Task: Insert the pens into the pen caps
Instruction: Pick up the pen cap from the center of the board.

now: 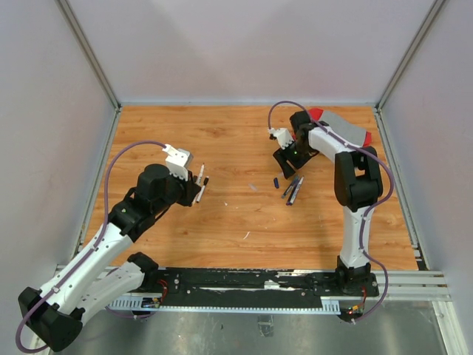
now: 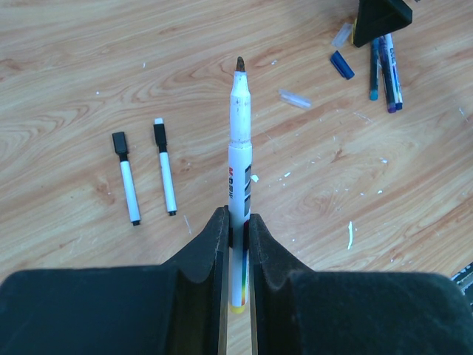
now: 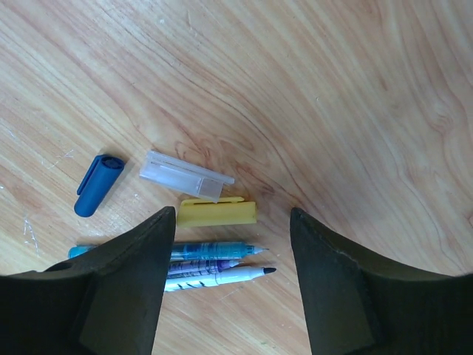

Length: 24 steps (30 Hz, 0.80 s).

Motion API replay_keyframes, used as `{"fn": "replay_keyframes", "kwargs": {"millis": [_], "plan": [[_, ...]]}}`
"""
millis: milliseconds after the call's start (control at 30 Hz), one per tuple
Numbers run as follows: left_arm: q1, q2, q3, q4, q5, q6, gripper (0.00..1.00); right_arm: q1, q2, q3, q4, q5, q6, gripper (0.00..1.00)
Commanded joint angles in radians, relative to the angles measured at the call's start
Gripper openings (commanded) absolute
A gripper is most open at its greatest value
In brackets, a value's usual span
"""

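A wooden table (image 1: 222, 222) bears two small white markers (image 2: 131, 192) side by side; well apart, a blue cap (image 3: 97, 185), clear cap (image 3: 185, 175) and yellow cap (image 3: 218, 213) lie beside three uncapped pens (image 3: 214, 249).

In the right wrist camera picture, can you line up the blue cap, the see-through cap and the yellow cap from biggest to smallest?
1. See-through cap: looks the longest.
2. Yellow cap: only a little shorter, so it is a close call with the see-through one.
3. Blue cap: clearly the shortest, though it looks chubby.
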State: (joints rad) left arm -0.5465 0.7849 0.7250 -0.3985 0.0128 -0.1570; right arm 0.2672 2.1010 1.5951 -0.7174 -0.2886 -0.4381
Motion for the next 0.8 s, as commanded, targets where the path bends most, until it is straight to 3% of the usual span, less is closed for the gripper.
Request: {"fn": "replay_keyframes", "kwargs": {"millis": [0, 500, 767], "plan": [[0.003, 0.003, -0.004, 0.027, 0.0, 0.017, 0.01, -0.003, 0.032, 0.035, -0.046, -0.021, -0.022, 0.63], [0.003, 0.003, -0.003, 0.029, 0.002, 0.02, 0.0, 0.021, 0.039, 0.033, -0.065, -0.001, -0.014, 0.39], [0.003, -0.003, -0.004, 0.029, 0.0, 0.019, 0.0, 0.022, -0.065, 0.02, -0.056, 0.089, 0.047, 0.36]]}}
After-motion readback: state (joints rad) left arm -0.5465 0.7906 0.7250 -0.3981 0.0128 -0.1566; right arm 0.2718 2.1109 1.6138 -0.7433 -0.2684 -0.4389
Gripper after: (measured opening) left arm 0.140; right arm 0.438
